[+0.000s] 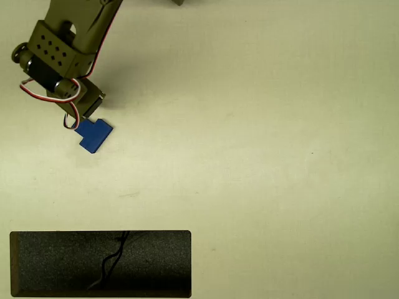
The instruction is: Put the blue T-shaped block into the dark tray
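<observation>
The blue T-shaped block (95, 136) lies flat on the pale table in the left part of the overhead view. My gripper (85, 116) hangs right over the block's upper-left end, seen from above. The olive wrist body and its red and white wires cover the fingers, so the jaws and any contact with the block are hidden. The dark tray (43, 265) stretches along the bottom left edge, well below the block. It has a speckled black inside and a thin black wire-like mark (112, 258) near its middle, and holds nothing else.
The olive arm (62, 43) comes in from the top left corner. The pale tabletop (268, 149) spreads bare to the right and between the block and the tray.
</observation>
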You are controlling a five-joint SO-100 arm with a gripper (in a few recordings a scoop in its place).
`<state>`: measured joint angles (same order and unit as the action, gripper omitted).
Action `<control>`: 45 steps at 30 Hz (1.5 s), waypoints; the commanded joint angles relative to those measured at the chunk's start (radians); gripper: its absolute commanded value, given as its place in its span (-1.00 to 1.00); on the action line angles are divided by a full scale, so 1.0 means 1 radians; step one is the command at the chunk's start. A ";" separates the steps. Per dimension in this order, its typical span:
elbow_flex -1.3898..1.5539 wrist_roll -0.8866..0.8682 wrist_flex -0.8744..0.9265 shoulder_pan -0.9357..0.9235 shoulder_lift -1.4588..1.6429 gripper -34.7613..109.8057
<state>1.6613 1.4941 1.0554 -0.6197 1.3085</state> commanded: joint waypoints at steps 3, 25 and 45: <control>-0.092 -0.006 0.003 0.008 -0.035 -0.52; -0.485 -0.204 -0.101 0.166 -0.318 -0.52; -0.420 -0.126 -0.261 0.014 -0.158 -0.52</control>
<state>1.2042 1.3008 0.8529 -0.5384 1.0661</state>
